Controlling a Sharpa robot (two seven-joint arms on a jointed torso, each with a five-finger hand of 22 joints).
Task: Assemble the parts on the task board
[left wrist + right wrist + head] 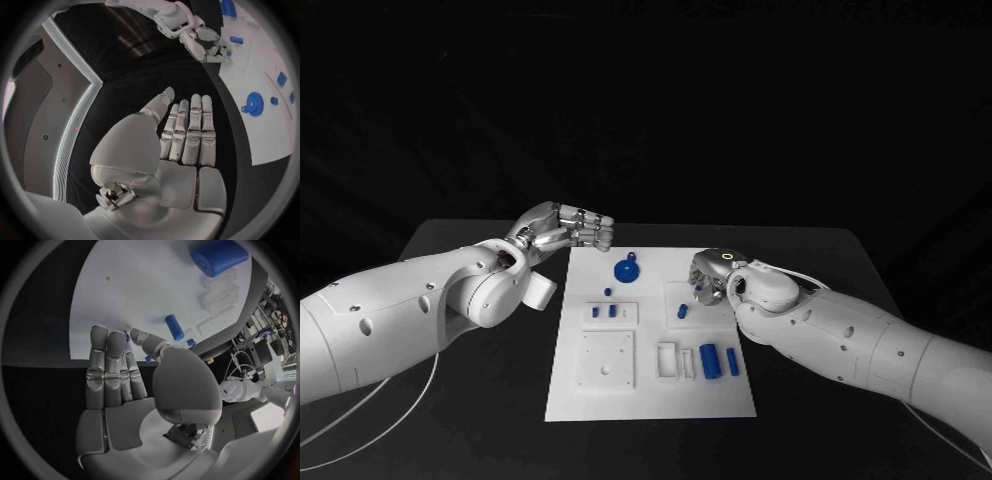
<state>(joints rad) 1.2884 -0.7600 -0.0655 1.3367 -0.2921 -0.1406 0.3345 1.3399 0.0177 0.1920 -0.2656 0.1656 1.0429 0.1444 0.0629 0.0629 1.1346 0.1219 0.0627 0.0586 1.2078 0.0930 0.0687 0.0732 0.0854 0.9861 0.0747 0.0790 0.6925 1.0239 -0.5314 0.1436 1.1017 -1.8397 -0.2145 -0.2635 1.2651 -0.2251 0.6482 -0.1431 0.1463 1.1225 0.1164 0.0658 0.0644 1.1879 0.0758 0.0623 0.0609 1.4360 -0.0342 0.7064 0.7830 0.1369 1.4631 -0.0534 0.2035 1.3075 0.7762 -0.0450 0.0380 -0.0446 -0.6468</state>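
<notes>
Both hands hold nothing, fingers bent: left hand (pixel 570 228) hovers off the task board (pixel 581 395) far-left corner, right hand (pixel 711 277) over its right edge. Small blue peg (pixel 682 311) lies just beside the right fingertips (pixel 100 335), ungrasped. Looks like the reach-to-pick step; next move needs the right hand to lower and pinch that peg.

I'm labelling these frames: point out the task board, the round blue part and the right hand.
task board (pixel 581 395), head view, bare white near corner.
round blue part (pixel 627 270), head view, middle of its disc.
right hand (pixel 711 275), head view, middle of the hand over the board's right edge.
</notes>
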